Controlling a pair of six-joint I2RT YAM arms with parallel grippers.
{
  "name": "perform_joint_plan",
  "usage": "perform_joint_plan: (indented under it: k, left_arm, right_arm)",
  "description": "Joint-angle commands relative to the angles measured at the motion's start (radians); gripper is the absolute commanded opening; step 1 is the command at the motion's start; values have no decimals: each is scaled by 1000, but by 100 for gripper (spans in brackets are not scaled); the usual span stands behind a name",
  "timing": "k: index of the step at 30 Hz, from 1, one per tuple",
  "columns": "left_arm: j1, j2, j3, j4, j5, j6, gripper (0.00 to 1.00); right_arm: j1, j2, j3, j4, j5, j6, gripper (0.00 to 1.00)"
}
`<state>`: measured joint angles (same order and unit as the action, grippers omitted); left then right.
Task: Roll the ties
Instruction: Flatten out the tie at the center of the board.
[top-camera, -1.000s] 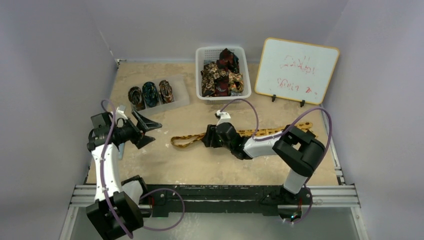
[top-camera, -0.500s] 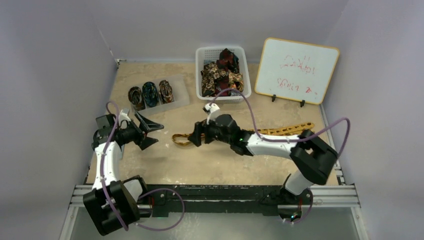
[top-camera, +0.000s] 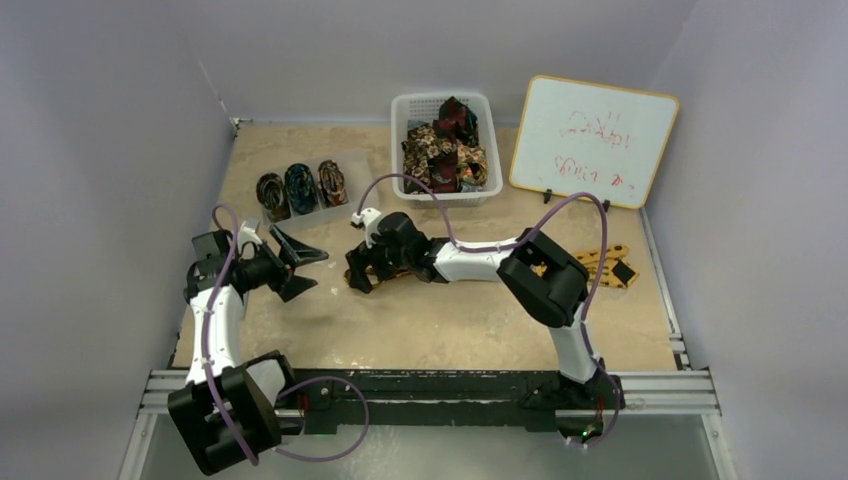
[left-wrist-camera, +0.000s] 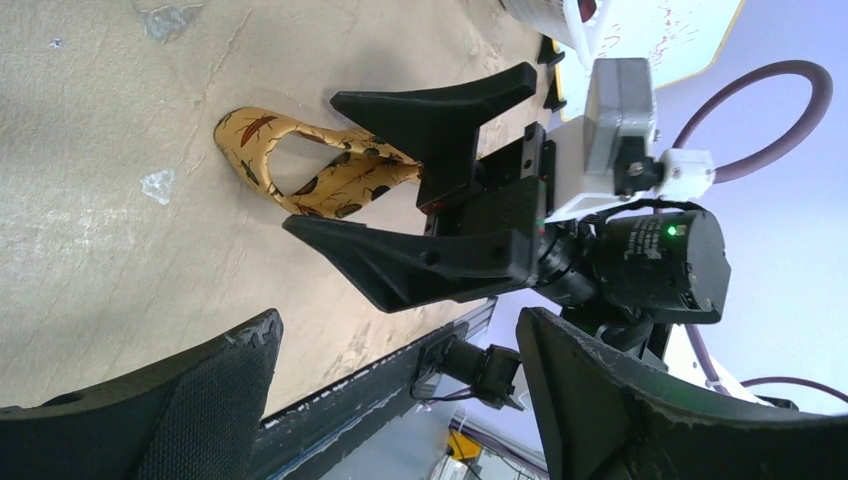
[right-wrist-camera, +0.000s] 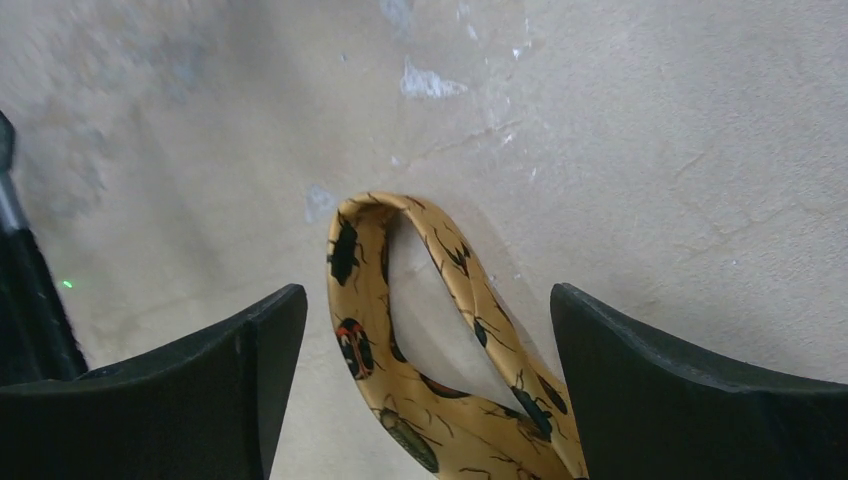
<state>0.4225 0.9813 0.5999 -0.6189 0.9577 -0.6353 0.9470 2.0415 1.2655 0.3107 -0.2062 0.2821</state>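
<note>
Top external view: the right gripper reaches to the left-centre of the table, jaws spread wide astride the folded loop end of the golden-yellow tie, without clamping it. The tie lies on the table and runs rightward under the arm. The left gripper, also wide open and empty, hovers near that loop. Three rolled ties sit in a clear tray; more fill the white basket

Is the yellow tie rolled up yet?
Not rolled: the yellow tie has only its end looped; the rest lies stretched along the table.
</note>
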Motion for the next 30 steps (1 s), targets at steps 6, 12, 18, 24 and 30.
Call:
perform_joint_plan:
  k: [6, 12, 18, 24, 30]
  left_arm:
    - [-4, 45, -16, 71, 114, -2, 85]
    - [-4, 28, -15, 77, 104, -4, 85]
    - [-4, 24, -12, 72, 104, 2, 85]
    - [-4, -23, -3, 44, 51, -13, 84]
    - [-4, -66, 15, -3, -41, -36, 84]
  right_arm:
    - [18, 32, 86, -129, 3, -344, 97]
    - [99, 38, 31, -79, 181, -406, 82]
    - [170, 17, -9, 44, 414, -387, 41]
    - [205, -10, -45, 151, 820, -236, 7]
    - [253, -10, -101, 281, 1119, -175, 7]
